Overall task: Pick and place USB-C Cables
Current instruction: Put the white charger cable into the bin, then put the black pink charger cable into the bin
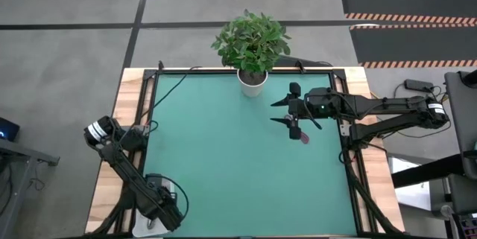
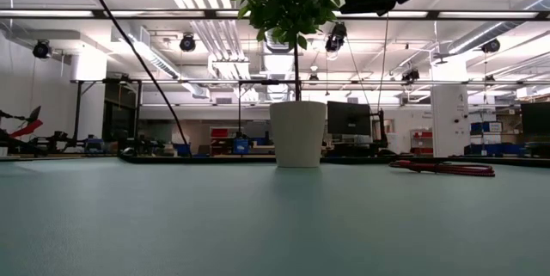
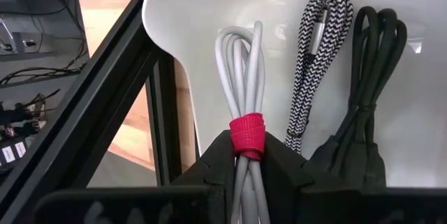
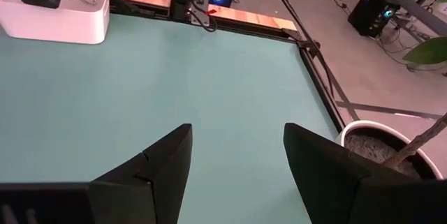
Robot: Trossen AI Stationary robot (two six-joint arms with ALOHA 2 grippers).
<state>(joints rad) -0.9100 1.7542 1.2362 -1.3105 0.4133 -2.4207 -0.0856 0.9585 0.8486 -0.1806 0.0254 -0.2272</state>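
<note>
My left end effector (image 3: 248, 172) at near-left corner of surface (image 1: 223, 157), over white tray (image 3: 209, 15), fingers closed on white cable (image 3: 241, 70) at its red strap. Black-and-white braided cable (image 3: 314, 49) and black cable (image 3: 374, 56) lie beside it in tray. My right end effector (image 4: 234, 165) open wide, holding nothing, hovering near potted plant (image 1: 252, 45); magenta cable (image 1: 301, 134) lies on surface just beside it.

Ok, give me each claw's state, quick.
Left claw: closed on the white cable with red tie, in the white tray.
Right claw: open, empty, above the green mat.
</note>
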